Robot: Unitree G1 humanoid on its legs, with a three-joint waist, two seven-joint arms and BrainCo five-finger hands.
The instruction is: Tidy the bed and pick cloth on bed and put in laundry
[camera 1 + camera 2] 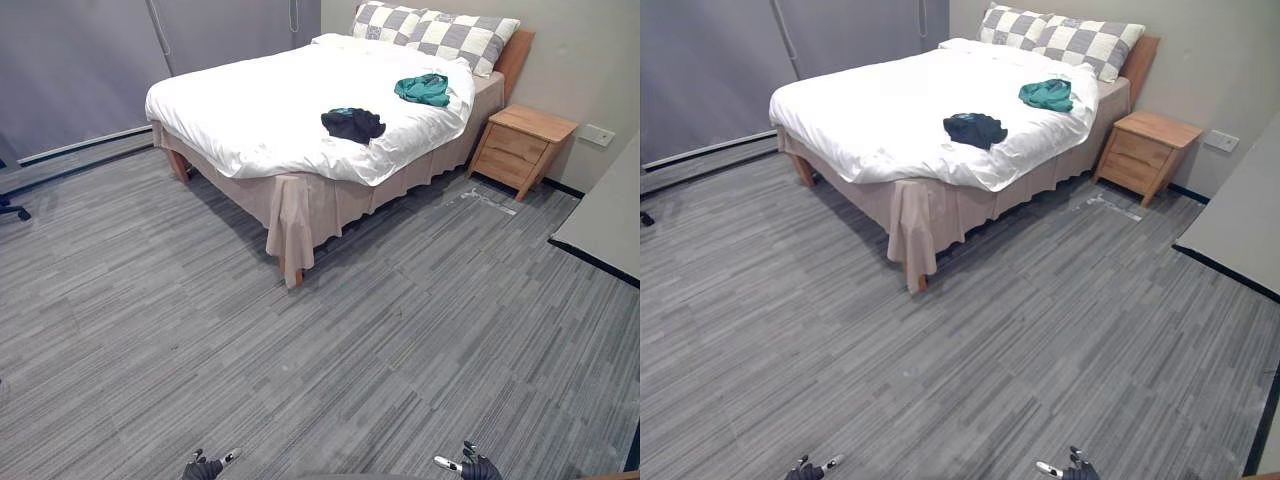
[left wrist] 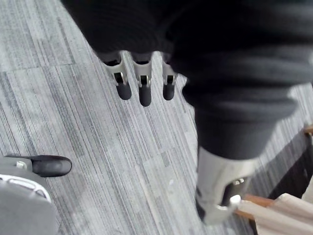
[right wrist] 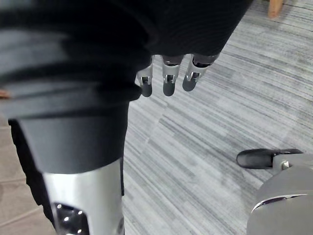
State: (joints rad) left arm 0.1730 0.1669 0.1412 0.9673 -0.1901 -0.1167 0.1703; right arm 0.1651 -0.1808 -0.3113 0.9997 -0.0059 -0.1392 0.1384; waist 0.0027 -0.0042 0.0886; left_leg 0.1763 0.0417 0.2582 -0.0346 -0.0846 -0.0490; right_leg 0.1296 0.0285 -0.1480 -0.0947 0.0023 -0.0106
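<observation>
a wooden nightstand (image 1: 523, 147) with 2 drawers stands on grey carpet (image 1: 400, 330), near a wall socket (image 1: 600, 134).

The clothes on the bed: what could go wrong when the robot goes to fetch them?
The dark cloth lies near the bed's near right corner, close to the edge, but reaching it from here may need a long, unsteady lean. The green cloth lies near the pillows; the nightstand beside that end could get bumped. The left hand and right hand, both open, might grab the white duvet along with a cloth.
</observation>
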